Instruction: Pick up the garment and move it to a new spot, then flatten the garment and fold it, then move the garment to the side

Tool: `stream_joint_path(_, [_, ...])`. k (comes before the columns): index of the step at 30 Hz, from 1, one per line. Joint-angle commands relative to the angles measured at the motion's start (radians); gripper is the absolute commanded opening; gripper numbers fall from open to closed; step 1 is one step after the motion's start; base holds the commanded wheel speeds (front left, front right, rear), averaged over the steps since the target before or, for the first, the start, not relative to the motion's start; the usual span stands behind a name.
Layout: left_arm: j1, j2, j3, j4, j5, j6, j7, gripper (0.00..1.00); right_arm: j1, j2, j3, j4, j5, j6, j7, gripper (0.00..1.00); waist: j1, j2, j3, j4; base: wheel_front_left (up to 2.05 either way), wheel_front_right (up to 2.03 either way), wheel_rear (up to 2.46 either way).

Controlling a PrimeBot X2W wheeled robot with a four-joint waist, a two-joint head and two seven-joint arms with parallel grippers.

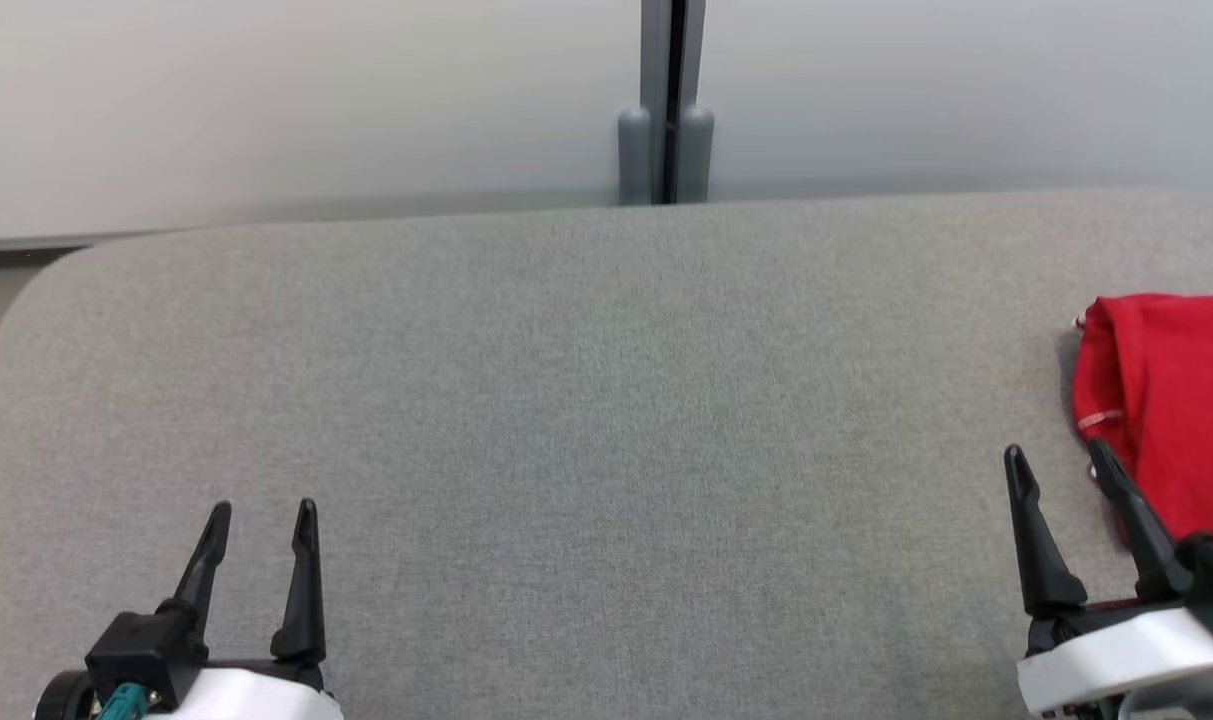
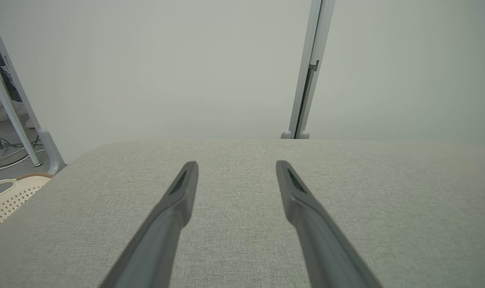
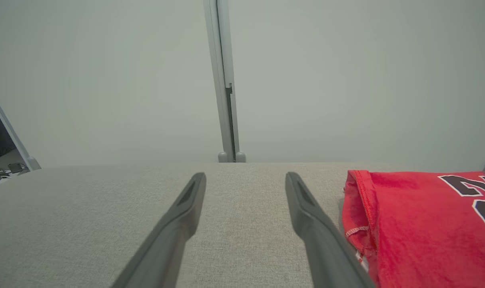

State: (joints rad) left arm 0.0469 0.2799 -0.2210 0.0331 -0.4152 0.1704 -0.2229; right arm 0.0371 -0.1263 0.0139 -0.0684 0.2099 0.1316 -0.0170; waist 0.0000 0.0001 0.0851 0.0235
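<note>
While folded, garment (image 1: 1171, 400) beside rt pincer (image 1: 1056, 452)

A wide surface (image 1: 586, 400) covered in grey woven fabric, rounded at its far-left corner, is backed by pale, evenly lit partition panels (image 1: 296, 100) joined at a grey upright post (image 1: 666, 100). Beyond the left end, a cream perforated basket (image 2: 6, 196) and loose cables (image 2: 10, 158) are seen on the grey floor (image 2: 22, 170).

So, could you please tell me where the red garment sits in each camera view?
Head view: red garment at the right edge, beside the right claw.
Left wrist view: I cannot make it out.
Right wrist view: lower right, just right of that claw's fingers.
Shared landmark: the grey post behind the table.
</note>
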Motion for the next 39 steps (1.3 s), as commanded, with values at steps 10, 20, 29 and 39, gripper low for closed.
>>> stream_joint_path(10, [0.077, 0.015, -0.008, -0.023, -0.022, 0.011, 0.031, 1.00, 0.104, -0.011, 0.003, -0.045, -0.001, -0.002, 0.059, 1.00, 0.0000, -0.0001, -0.114, 0.018, 0.00, 0.00, 0.00])
stream_joint_path(20, [0.089, 0.020, -0.012, -0.032, -0.027, 0.022, 0.043, 1.00, 0.122, -0.015, -0.001, -0.069, -0.003, -0.002, 0.079, 1.00, 0.0000, -0.0001, -0.126, 0.004, 0.00, 0.00, 0.00])
stream_joint_path(29, [0.092, 0.025, -0.019, -0.031, -0.027, 0.025, 0.044, 1.00, 0.123, -0.011, -0.007, -0.078, -0.001, -0.002, 0.080, 1.00, 0.0000, -0.0001, -0.130, 0.003, 0.00, 0.00, 0.00])
stream_joint_path(39, [0.081, 0.032, -0.025, -0.031, -0.030, 0.026, 0.049, 1.00, 0.121, -0.007, -0.003, -0.079, 0.008, -0.002, 0.080, 1.00, 0.0000, -0.0001, -0.128, 0.006, 0.00, 0.00, 0.00])
